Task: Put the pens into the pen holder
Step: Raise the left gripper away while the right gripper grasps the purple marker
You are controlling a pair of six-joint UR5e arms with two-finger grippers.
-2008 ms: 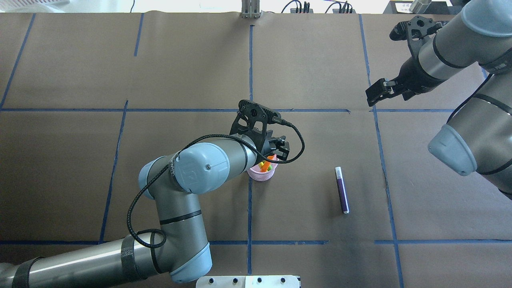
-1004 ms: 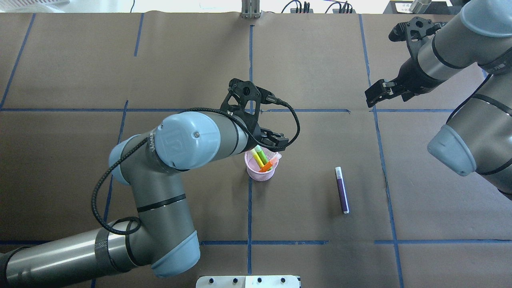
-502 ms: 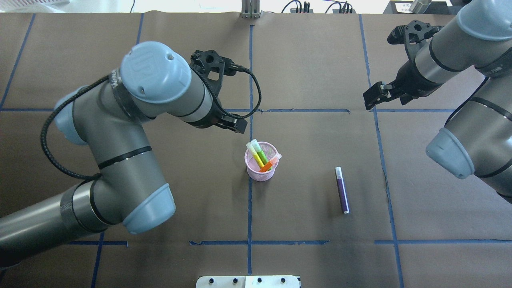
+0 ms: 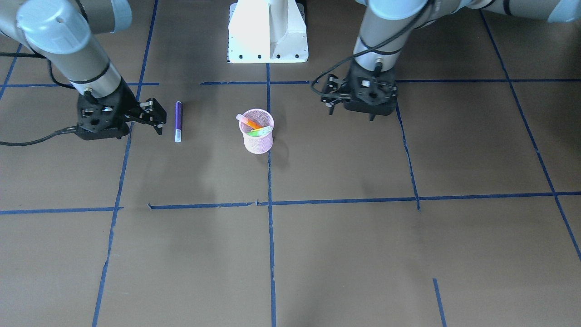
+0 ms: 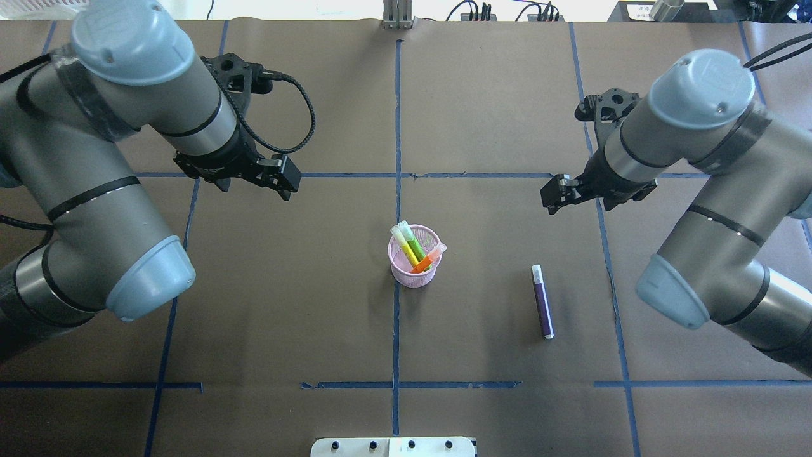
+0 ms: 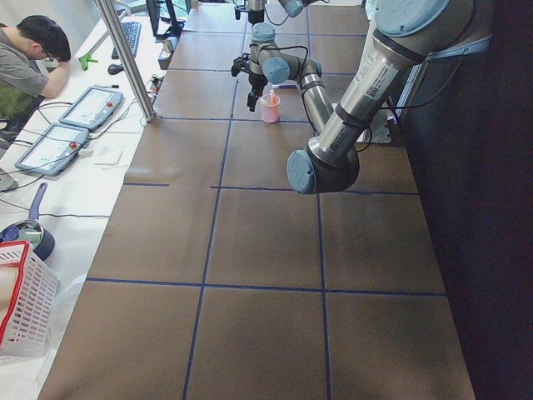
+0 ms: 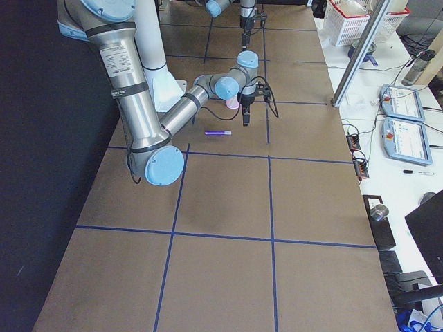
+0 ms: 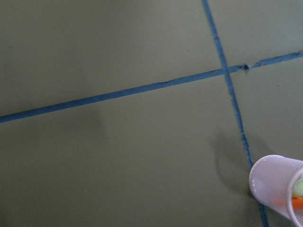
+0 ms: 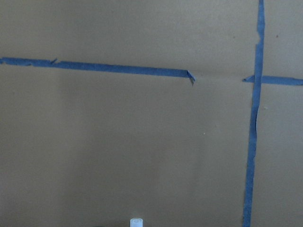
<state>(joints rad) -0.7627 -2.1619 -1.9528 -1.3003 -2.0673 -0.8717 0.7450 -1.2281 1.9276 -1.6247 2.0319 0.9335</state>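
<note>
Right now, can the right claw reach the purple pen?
Probably yes. The right claw hangs open near the purple pen, which lies flat in the open; nothing stands between them.

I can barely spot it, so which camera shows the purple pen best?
The overhead exterior view: the purple pen lies flat, full length visible, pale cap included. The front-facing view also shows it whole, smaller. Exterior right gives a thin purple streak; the right wrist camera catches only what looks like its cap tip. The others miss it.
</note>
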